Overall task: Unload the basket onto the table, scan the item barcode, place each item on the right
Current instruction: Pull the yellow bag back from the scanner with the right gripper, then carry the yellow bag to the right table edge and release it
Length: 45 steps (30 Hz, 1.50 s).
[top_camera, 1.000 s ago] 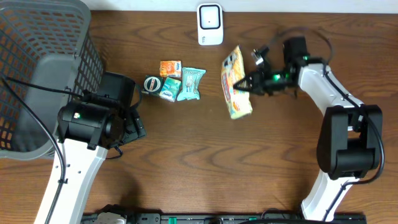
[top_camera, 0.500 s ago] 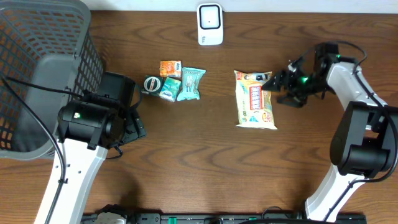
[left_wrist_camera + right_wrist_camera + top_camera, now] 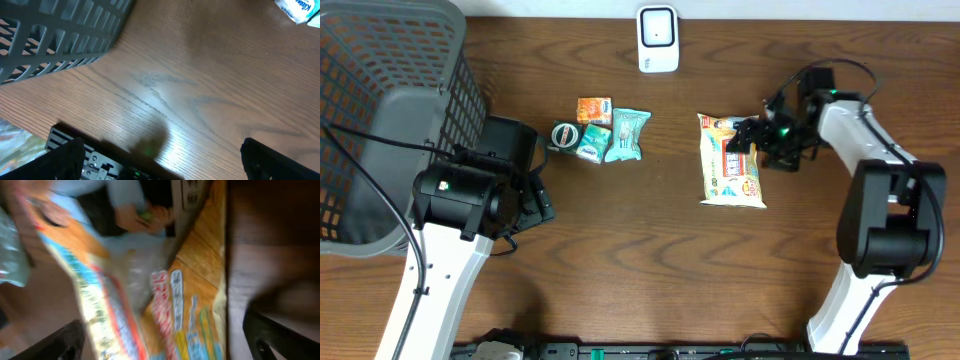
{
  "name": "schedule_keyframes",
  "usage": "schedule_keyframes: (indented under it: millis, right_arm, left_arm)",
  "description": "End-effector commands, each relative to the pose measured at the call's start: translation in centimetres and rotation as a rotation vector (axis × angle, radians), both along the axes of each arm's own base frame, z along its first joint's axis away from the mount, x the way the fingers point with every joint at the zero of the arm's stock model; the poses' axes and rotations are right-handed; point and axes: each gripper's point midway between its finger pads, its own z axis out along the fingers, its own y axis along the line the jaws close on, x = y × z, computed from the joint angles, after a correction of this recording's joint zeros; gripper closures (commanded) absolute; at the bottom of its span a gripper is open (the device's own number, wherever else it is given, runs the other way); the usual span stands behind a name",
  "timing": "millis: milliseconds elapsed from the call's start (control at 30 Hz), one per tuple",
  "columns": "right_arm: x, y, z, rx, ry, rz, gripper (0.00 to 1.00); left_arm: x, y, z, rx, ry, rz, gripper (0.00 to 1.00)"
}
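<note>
The item, a yellow-orange snack bag, lies flat on the wooden table with its printed face up. No barcode can be made out on it. My right gripper hovers open over the bag's upper right edge. In the right wrist view the blurred bag fills the space between the spread fingers of the right gripper. The white scanner stands at the back middle. My left gripper is open over bare wood beside the basket, holding nothing.
A big grey mesh basket fills the back left corner. An orange packet, a teal packet and a round tin lie grouped left of centre. A black rail runs along the table's front edge.
The right gripper opened and let go of the bag, which dropped from a tilted, lifted pose to lying flat. The gripper pulled right, then came back over the bag's edge. The left arm stayed still.
</note>
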Motion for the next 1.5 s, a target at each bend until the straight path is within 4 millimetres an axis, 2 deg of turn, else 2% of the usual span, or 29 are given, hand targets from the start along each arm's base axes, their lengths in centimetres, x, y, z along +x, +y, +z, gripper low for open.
schedule_keyframes:
  millis: [0,67,100,167,200,233,300,400,533,700,800,933,1067,1200,1333,1467]
  right_arm:
    - [-1.3,0.9,-2.3,0.001,0.071,0.003,0.12]
    - [-1.7,1.6,-3.1,-0.001,0.089,0.020,0.21]
    - [-1.8,1.9,-3.5,-0.002,0.097,0.030,0.28]
    - [-1.9,2.5,-3.9,-0.002,0.097,0.045,0.58]
    - [-1.8,2.8,-4.0,-0.003,0.093,0.052,0.76]
    - [-1.8,3.0,-4.0,-0.002,0.088,0.056,0.98]
    - [-1.6,3.5,-3.7,0.023,0.083,0.051,0.99]
    - [-0.7,4.8,-2.2,0.132,0.058,0.043,0.99]
    - [1.5,6.6,2.1,0.358,-0.019,0.037,0.99]
    - [5.1,6.9,7.1,0.514,-0.110,-0.036,0.99]
    - [7.3,7.4,8.9,0.539,-0.183,-0.066,0.99]
    - [9.8,9.4,11.0,0.569,-0.307,-0.056,0.99]
    - [13.3,10.9,13.6,0.595,-0.415,-0.162,0.99]
    - [16.5,11.0,16.4,0.611,-0.541,-0.305,0.99]
    - [18.8,10.9,18.7,0.587,-0.652,-0.409,0.99]
    - [20.9,11.0,21.2,0.538,-0.774,-0.443,0.98]
  left_arm:
    - [-0.1,0.0,0.0,-0.008,0.000,0.016,0.02]
    - [-0.1,0.0,0.0,-0.007,0.000,0.016,0.02]
    - [-0.1,0.1,0.0,-0.007,0.000,0.017,0.02]
    - [-0.1,0.0,0.0,-0.008,0.000,0.016,0.02]
    - [-0.1,0.0,0.0,-0.007,0.000,0.016,0.02]
    - [-0.1,0.0,0.0,-0.007,0.000,0.016,0.02]
    - [-0.1,0.0,0.0,-0.007,0.000,0.016,0.02]
    - [-0.1,0.0,0.0,-0.007,0.000,0.016,0.02]
    - [-0.1,0.0,0.0,-0.008,0.000,0.016,0.02]
    - [-0.1,0.0,0.0,-0.007,0.000,0.016,0.02]
    - [-0.1,0.0,0.0,-0.008,0.000,0.016,0.02]
    - [-0.1,0.0,0.0,-0.008,0.000,0.016,0.02]
    - [-0.1,0.0,0.0,-0.007,0.000,0.016,0.02]
    - [-0.1,0.0,0.0,-0.007,0.000,0.016,0.02]
    - [-0.1,0.0,0.0,-0.007,0.000,0.016,0.02]
    - [-0.1,0.0,0.0,-0.007,0.000,0.016,0.02]
